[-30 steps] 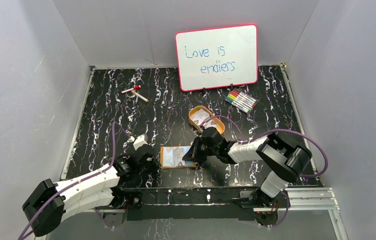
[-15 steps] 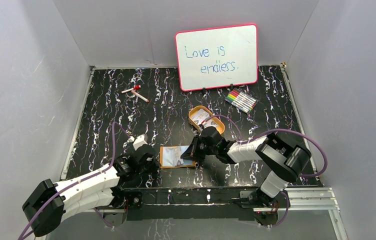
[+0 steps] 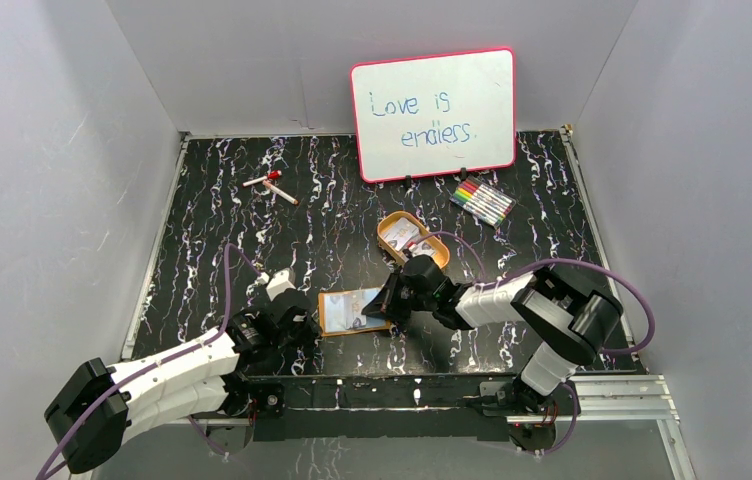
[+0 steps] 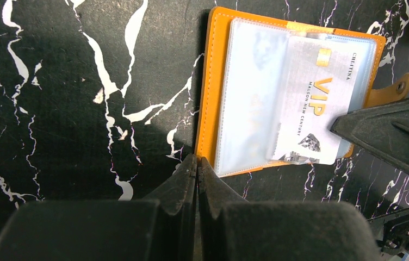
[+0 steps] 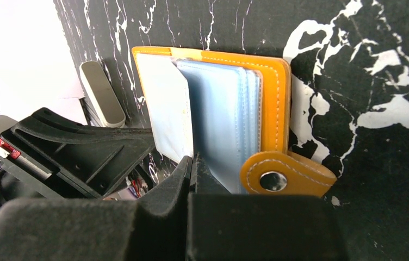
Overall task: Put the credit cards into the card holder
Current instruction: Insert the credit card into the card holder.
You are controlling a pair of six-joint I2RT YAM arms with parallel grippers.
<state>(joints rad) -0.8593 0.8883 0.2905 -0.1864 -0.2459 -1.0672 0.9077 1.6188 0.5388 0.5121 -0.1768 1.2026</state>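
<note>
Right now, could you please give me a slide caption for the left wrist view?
Left pincer shut beside the open card holder; right pincer grips a partly sleeved VIP card.

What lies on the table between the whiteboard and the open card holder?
In the top view, an oval orange tray holding pale cards sits between the whiteboard and the card holder.

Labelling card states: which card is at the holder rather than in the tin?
The VIP card, lying across the open card holder; the other cards sit in the oval tin.
</note>
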